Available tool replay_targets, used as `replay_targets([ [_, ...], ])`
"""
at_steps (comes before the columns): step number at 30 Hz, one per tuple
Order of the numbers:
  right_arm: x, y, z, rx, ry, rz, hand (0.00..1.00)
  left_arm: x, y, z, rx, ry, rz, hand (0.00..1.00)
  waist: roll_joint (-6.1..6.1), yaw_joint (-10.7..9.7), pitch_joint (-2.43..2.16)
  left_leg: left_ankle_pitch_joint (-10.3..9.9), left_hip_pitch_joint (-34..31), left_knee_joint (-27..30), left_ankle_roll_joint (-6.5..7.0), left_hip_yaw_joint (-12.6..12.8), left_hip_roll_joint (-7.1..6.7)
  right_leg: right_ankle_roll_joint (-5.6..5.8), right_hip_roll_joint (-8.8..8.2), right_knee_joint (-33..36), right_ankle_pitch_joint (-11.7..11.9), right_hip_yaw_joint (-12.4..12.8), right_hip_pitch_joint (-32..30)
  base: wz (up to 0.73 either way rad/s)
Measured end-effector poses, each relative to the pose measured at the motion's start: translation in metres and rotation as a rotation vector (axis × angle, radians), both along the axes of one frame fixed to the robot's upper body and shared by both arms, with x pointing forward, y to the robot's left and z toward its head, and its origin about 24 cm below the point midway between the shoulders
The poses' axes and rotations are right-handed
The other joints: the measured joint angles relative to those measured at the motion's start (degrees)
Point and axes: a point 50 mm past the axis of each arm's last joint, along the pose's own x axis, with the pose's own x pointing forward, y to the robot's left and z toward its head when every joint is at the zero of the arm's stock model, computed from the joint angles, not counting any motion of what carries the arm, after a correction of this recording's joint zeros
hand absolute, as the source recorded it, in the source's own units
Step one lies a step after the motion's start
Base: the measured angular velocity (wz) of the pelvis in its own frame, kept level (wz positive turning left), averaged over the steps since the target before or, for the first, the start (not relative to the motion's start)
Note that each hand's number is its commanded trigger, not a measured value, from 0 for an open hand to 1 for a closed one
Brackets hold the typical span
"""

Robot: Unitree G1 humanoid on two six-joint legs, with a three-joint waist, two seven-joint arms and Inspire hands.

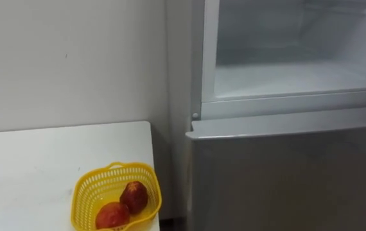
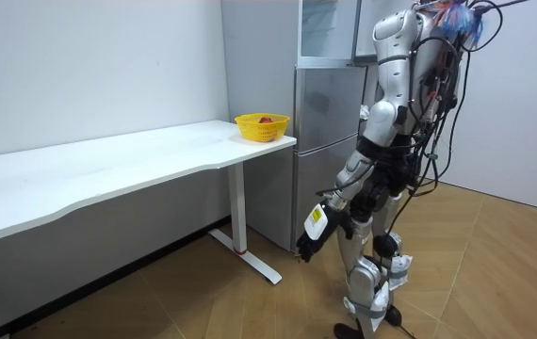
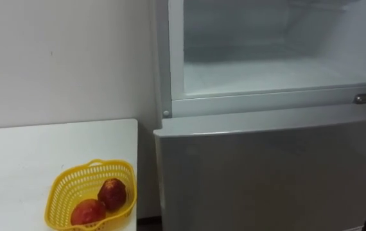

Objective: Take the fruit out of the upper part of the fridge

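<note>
White room; silver fridge's open upper compartment (image 1: 286, 77) at 1 o'clock, shelf looks bare; left hand (image 2: 308, 245) hangs well below it, open or closed cannot tell

fridge (image 1: 286, 167) cropped above, table (image 1: 42, 160) cropped at left

Basket (image 1: 85, 192), perhaps fruit (image 1: 133, 196) inside, on table (image 1: 42, 160) beside fridge (image 1: 286, 167).

Left arm down, left hand (image 2: 312, 236) hanging low
</note>
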Motion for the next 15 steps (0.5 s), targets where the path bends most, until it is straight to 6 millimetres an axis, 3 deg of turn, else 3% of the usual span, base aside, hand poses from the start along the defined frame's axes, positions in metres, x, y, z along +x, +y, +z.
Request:
replay_targets([
  [7,-0.007,-0.017,0.007,0.171,-0.242,-0.086,0.00,-0.002,0.009,0.002,-0.002,-0.020,0.063,0.00,-0.66,-0.2,-0.05,0.0,-0.2,0.1,0.01,-0.1,-0.08,0.09,-0.06,0.0,-0.3,0.1,0.0,0.03],
  [15,-0.006,-0.033,0.020,0.242,-0.539,-0.133,0.00,-0.002,0.013,0.004,0.005,-0.044,0.092,0.00,-1.19,-0.3,-0.04,0.0,0.0,0.0,0.01,0.2,-0.04,0.05,-0.05,-0.1,-0.2,0.6,0.0,-0.02],
])
